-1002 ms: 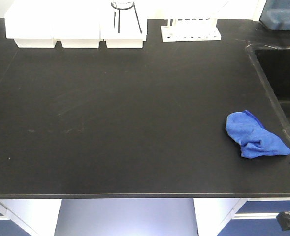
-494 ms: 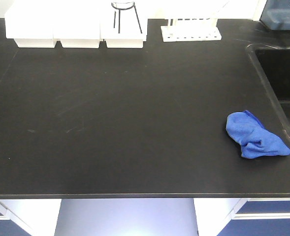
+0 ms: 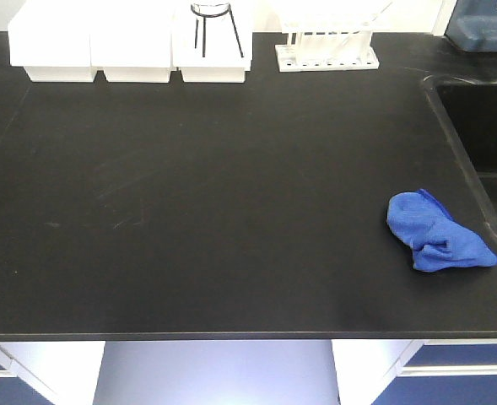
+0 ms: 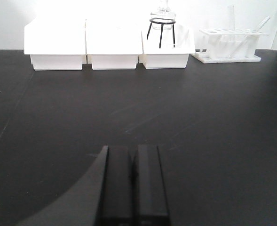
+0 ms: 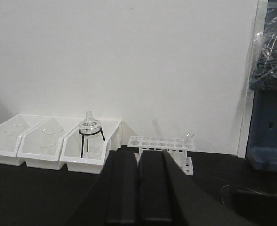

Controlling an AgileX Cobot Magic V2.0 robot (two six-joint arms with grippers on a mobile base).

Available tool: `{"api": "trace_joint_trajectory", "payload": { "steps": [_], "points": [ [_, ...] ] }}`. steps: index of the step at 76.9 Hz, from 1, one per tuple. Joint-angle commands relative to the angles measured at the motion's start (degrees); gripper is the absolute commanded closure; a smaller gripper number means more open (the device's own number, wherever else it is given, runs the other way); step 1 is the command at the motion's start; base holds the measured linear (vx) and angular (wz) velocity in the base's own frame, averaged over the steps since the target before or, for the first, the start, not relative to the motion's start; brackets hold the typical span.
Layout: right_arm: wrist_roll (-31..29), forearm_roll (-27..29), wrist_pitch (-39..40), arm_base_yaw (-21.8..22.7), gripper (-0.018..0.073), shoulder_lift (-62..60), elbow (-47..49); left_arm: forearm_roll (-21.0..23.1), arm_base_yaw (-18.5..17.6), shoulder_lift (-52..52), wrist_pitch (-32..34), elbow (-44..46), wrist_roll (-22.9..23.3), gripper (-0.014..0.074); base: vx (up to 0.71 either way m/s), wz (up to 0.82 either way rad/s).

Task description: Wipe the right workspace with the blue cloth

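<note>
The small, bright blue cloth (image 3: 438,243) lies scrunched up in a soft, bumpy lump with folds, wider at the back and pointy at one end, on the black benchtop (image 3: 231,211), just beside the rim of the sink (image 3: 461,152).

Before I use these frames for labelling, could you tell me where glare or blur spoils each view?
Front view: the white trays are blown out to blank white, while the blue cloth is sharp and well lit. Left wrist view: the trays glare too, and the left gripper is a dark, soft blur. Right wrist view: even light, trays readable, right gripper out of focus.
</note>
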State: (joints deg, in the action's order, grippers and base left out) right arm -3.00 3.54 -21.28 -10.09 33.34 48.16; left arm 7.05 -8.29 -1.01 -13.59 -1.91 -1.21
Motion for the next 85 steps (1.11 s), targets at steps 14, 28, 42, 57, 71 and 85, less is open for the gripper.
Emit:
{"api": "trace_joint_trajectory", "payload": {
  "steps": [14, 28, 42, 57, 71, 85],
  "points": [
    [0.8, 0.3, 4.2, 0.0, 0.0550, 4.6, 3.4, 0.3, -0.3, 0.0, 4.7, 1.4, -0.1, 0.0603, 0.00, 0.00],
    [-2.8, -0.3, 2.3, 0.0, 0.0442, 4.8, 3.4, 0.3, -0.3, 0.0, 4.7, 1.4, -0.1, 0.0603, 0.00, 0.00],
    [-6.1, -0.4, 1.7, 0.0, 0.0190, 4.8, 3.4, 0.3, -0.3, 0.0, 4.7, 1.4, -0.1, 0.0603, 0.00, 0.00],
    [-5.7, -1.7, 1.7, 0.0, -0.0076, 4.8, 3.4, 0.3, -0.3, 0.0, 4.7, 1.4, -0.1, 0.0603, 0.00, 0.00],
    [4.7, -8.0, -7.5, 1.9, -0.0047, 9.3, 5.7, 0.3, -0.3, 0.0, 4.7, 1.4, 0.0, 0.0603, 0.00, 0.00],
    [10.1, -16.2, -21.2, 5.8, 0.0002, 20.4, 11.5, 0.3, -0.3, 0.0, 4.7, 1.4, 0.0, 0.0603, 0.00, 0.00]
  ]
}}
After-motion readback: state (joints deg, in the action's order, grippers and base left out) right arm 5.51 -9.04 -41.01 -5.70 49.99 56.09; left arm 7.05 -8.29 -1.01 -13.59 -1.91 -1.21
